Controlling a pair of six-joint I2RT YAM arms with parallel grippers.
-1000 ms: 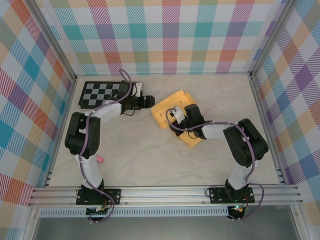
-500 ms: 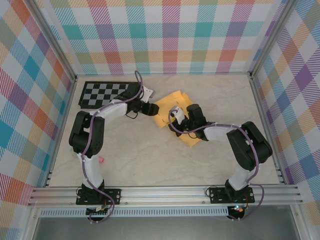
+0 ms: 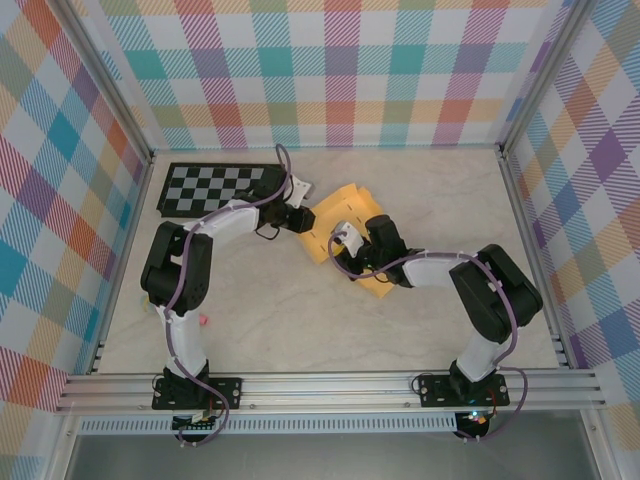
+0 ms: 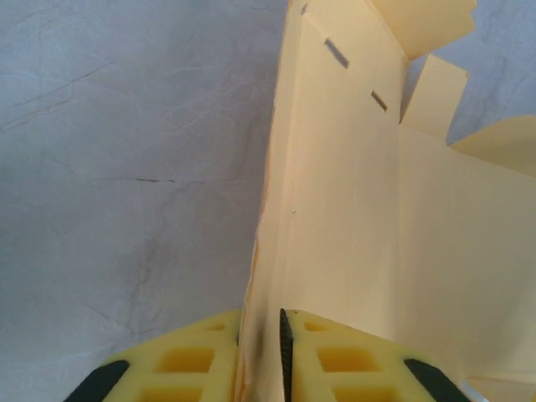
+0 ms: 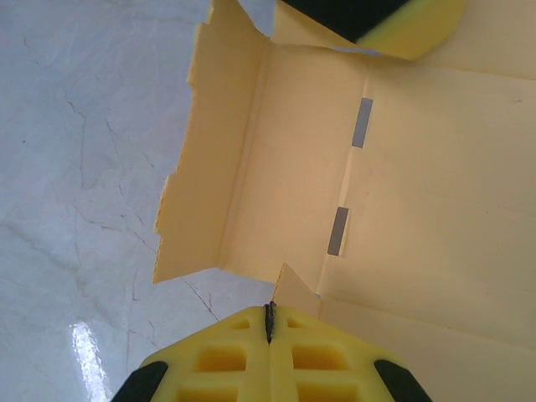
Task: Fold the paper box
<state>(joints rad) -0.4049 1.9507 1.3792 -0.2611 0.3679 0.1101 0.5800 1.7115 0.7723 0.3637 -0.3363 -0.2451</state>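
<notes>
- Yellow foam pads of the left gripper [image 4: 280, 347] have come together on a raised side panel of the paper box [image 4: 352, 209]. The thin card stands on edge between them, where a second ago the jaws were wide and off the card.
- Over that same second the left arm moved only slightly, by the card's left edge, as the top view shows [image 3: 300, 214].
- The right gripper [image 5: 270, 322] has stayed fully closed, its pads meeting in a thin seam at a small tab. Whether that tab is pinched between them cannot be told.
- From above, the right gripper [image 3: 346, 240] sits over the middle of the cut-out, which has slid a little leftward.
- The box lies mid-table as an orange-yellow creased sheet, mostly flat. One long panel is lifted along its crease, and two slots show beside the next fold line [image 5: 352, 172].
- Judged from this, the fresh grip marks the start of standing the first wall. Most of the folding is still to do, with the other flaps lying open on the pale marbled table [image 3: 300, 330].
</notes>
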